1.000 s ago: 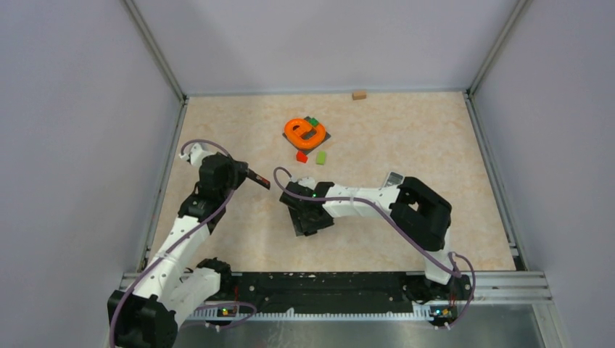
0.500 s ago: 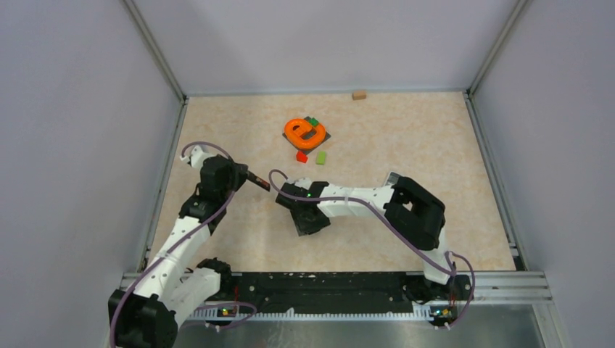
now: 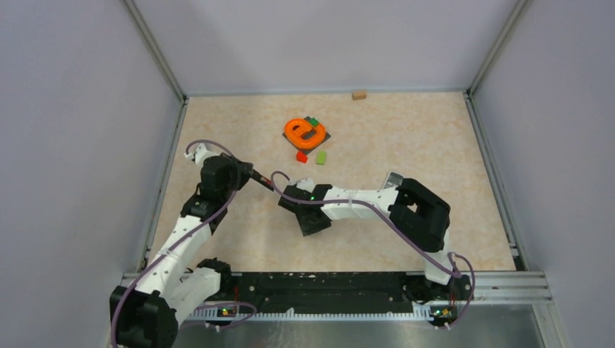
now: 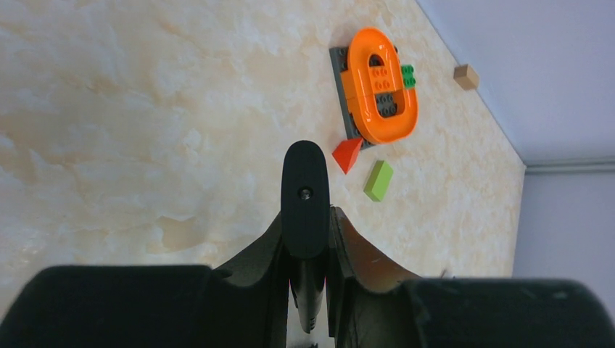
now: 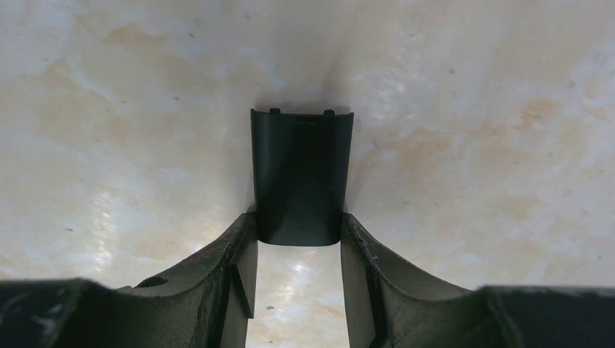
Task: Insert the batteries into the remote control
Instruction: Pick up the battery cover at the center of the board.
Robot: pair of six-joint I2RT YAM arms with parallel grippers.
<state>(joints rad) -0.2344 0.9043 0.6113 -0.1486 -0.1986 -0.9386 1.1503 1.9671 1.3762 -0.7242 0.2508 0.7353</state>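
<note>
Two-arm station, loading step. The left gripper (image 4: 308, 217) is clamped on the broad faces of a slim black plastic remote control (image 4: 304, 181). It carries the remote clear of the beige marbled tabletop (image 3: 406, 138), left of centre, with the free end pointing toward the right gripper. The right gripper (image 5: 297, 217) is half closed, its fingers pressed against both long edges of a curved black plastic battery cover (image 5: 301, 167) with two small tabs on its far edge. Whether the cover is off the table cannot be told.

No batteries are visible in any view.

Handling, as a judgement: the remote is probably light, stiff and smooth, so it may slip or pivot in a two-point grip. A hold nearer mid-length, across the narrow sides, would steady it. The cover looks thin, and its tabs could snap, so it is best taken by the long edges.

Bystanders are an orange oval brick ring (image 4: 360, 80), a red wedge brick (image 4: 349, 154), a lime-green brick (image 4: 378, 180) and a tan wooden block (image 4: 466, 76). No brand, label or writing can be read.
</note>
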